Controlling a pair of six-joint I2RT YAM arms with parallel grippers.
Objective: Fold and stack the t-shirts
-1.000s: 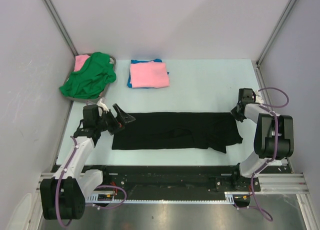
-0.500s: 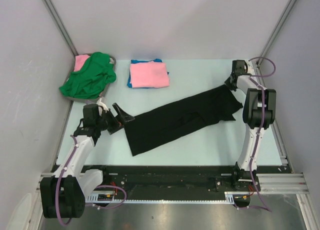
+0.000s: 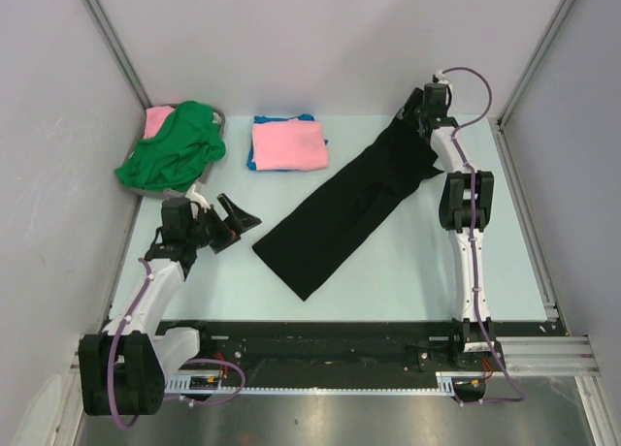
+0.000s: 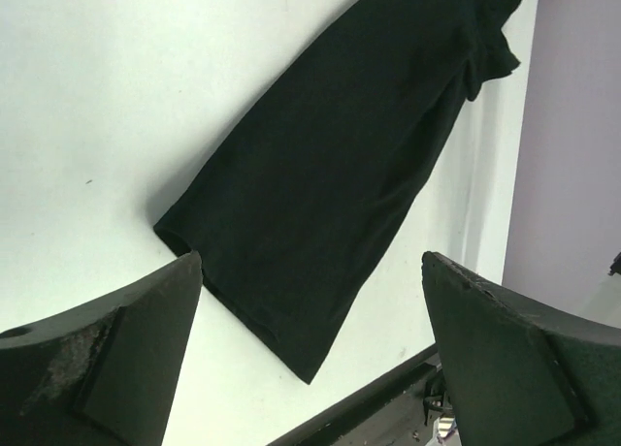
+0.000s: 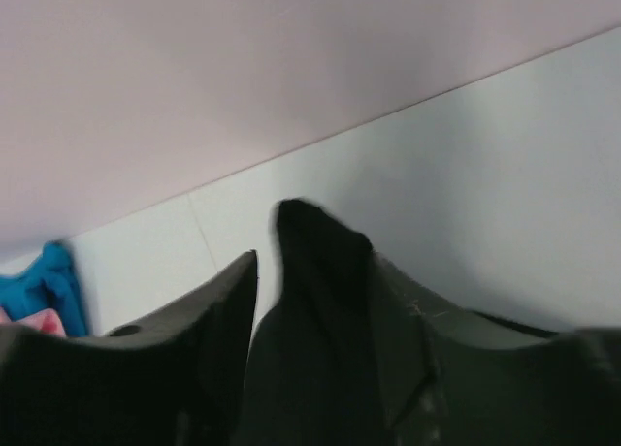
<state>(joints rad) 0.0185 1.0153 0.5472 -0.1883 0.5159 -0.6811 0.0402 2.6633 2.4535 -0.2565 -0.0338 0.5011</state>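
Since a moment ago, the black t-shirt (image 3: 340, 213) has swung slantwise, its top now at the table's (image 3: 388, 271) back edge. It sits between the right fingers (image 3: 424, 105), maybe pinched; the blur hides that. The left fingers (image 3: 238, 231) are spread wide beside it.

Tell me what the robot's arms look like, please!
The left arm and right arm are both slim white tubes with chunky black joints. A thin purple cable loops along each one. Their jaws are black and wedge-shaped, a bit scuffed inside.
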